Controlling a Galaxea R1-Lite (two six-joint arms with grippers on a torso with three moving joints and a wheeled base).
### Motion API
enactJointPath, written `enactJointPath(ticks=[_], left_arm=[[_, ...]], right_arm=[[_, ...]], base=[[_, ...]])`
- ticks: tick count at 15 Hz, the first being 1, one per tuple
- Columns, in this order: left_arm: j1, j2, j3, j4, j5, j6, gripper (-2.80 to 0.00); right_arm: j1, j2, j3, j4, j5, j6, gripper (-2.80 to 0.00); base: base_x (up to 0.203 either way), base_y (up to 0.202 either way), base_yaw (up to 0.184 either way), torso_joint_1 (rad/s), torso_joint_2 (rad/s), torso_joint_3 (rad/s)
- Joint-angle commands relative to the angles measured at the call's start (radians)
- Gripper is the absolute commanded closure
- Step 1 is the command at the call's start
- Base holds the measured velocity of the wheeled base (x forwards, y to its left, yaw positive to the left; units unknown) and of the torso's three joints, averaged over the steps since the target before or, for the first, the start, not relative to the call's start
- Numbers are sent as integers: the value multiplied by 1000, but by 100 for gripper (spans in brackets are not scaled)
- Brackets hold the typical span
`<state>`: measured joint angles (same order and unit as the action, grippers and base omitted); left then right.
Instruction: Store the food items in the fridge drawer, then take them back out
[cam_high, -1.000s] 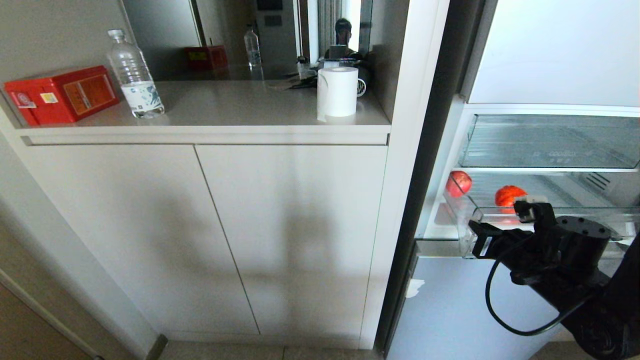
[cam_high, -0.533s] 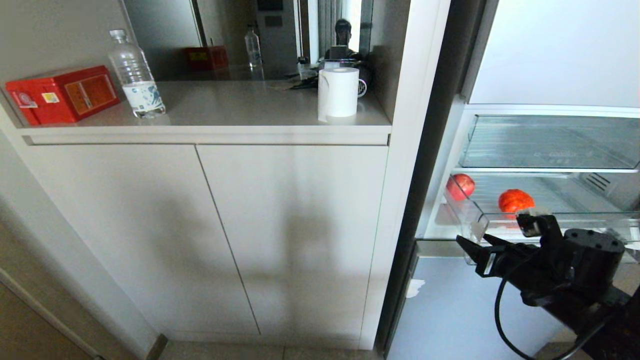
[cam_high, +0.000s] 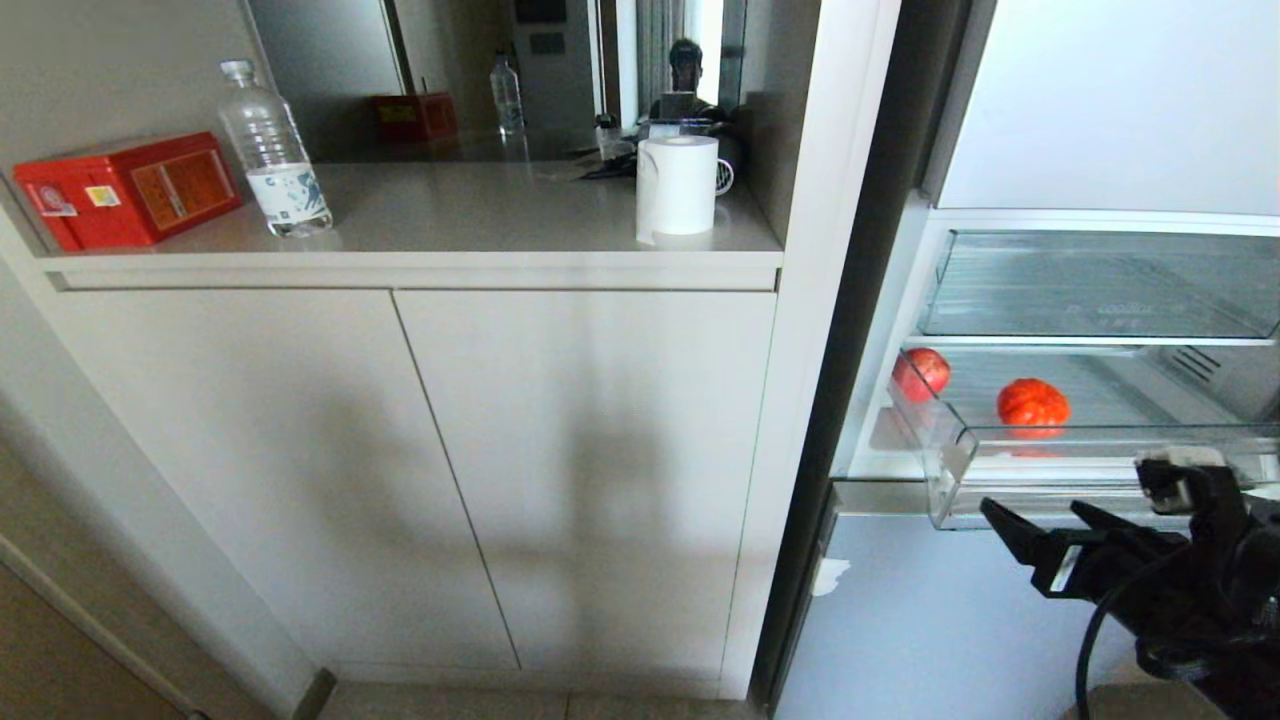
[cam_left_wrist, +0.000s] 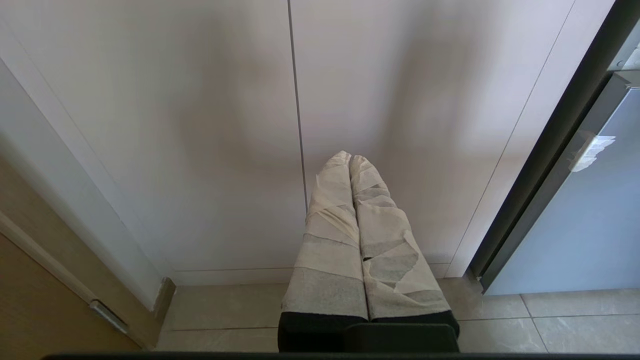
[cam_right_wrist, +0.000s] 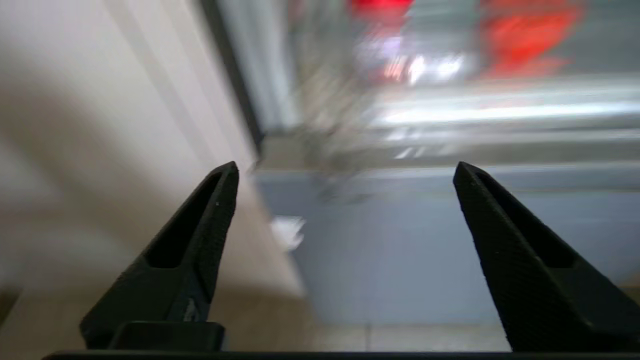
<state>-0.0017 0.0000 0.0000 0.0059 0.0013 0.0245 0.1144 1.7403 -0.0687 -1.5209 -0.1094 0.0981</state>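
Observation:
Two red food items lie in the fridge drawer (cam_high: 1060, 470): a round apple-like one (cam_high: 921, 372) at its left end and an orange-red one (cam_high: 1032, 404) nearer the middle. The drawer stands pulled out, and its clear front lip shows. My right gripper (cam_high: 1035, 515) hangs open just below and in front of that lip, touching nothing. The right wrist view shows the right gripper (cam_right_wrist: 345, 167) with jaws wide apart and empty. Beyond them are the drawer lip (cam_right_wrist: 500, 115) and the blurred red food (cam_right_wrist: 530, 35). My left gripper (cam_left_wrist: 350, 159) is shut and parked low, facing the cabinet doors.
On the counter (cam_high: 480, 215) to the left stand a red tin (cam_high: 125, 190), a water bottle (cam_high: 270, 150) and a paper roll (cam_high: 677, 185). A clear bin (cam_high: 1100, 285) sits above the drawer. Below is a blue-grey fridge door (cam_high: 920, 610). A person shows in the mirror (cam_high: 687, 70).
My right gripper has opened, come off the drawer's front lip and pulled back and to the right. The left arm has not moved.

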Motion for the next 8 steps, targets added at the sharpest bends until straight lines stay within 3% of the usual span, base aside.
enactJointPath(ticks=[1,2,4,8], left_arm=[[0,2,0,0,0,0,0],[0,2,0,0,0,0,0],[0,2,0,0,0,0,0],[0,2,0,0,0,0,0]], right_arm=[[-83,-77,-45,-9,-6,-16,-280],[-130,-90,-90,9,-6,-37,0],[-176,-129,-201,161,-1,-51,0],[-226,-189,-525,705,42,-58,0]], base=[[0,0,0,0,0,0],[0,0,0,0,0,0],[0,0,0,0,0,0],[0,0,0,0,0,0]])
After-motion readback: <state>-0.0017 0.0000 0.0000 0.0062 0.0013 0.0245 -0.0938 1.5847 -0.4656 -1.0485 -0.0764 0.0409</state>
